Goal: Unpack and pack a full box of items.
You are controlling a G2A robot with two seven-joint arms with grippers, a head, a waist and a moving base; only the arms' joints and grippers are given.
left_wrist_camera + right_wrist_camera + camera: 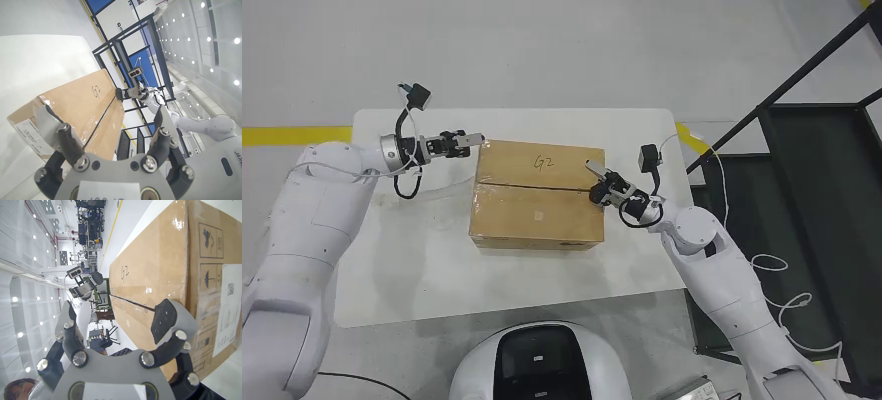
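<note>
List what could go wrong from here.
1. The open right gripper sits at the centre seam of the closed brown cardboard box; shiny clear tape there may resist, tearing a flap.
2. The open left gripper is at the opposite end; uneven pulling might slide the box across the white table.

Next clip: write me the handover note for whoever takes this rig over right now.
Left gripper: open, at the cardboard box's end edge.
Right gripper: open, one pad by the seam at the opposite end.
The box sits closed on the white table, with a dark gap along the seam.
Done: nothing unpacked yet.
Left: open the box, empty it, repack it.
</note>
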